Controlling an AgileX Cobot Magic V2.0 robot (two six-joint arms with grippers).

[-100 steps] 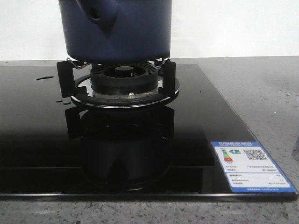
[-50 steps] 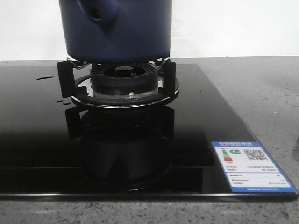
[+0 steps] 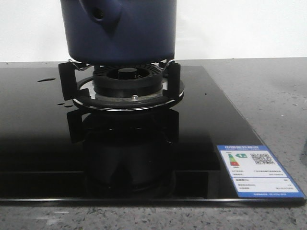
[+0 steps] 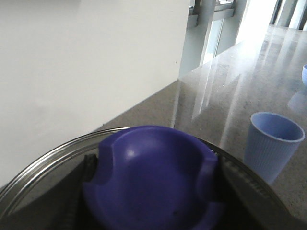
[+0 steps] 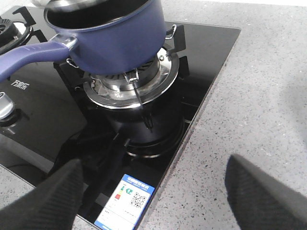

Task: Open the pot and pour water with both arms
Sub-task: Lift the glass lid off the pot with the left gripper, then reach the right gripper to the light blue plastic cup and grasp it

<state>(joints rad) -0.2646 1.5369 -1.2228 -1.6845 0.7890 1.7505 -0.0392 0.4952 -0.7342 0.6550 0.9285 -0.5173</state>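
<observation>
The dark navy pot [image 3: 120,33] sits on the gas burner's grate [image 3: 127,84], its stubby handle [image 3: 100,17] toward the camera. In the right wrist view the pot [image 5: 120,43] shows its long handle [image 5: 29,60]. My left gripper [image 4: 156,187] is shut on the blue lid knob [image 4: 153,177], with dark fingers [image 4: 88,165] on either side of it. The glass lid's steel rim [image 4: 48,155] curves around it; whether the lid rests on the pot is unclear. My right gripper [image 5: 153,196] hangs open over the hob's front corner, holding nothing.
A pale blue ribbed cup [image 4: 273,143] stands on the grey stone counter beside the hob. The black glass hob [image 3: 38,124] carries an energy label [image 3: 259,170], a control knob [image 5: 5,108] and a second burner [image 5: 9,26]. A white wall stands behind.
</observation>
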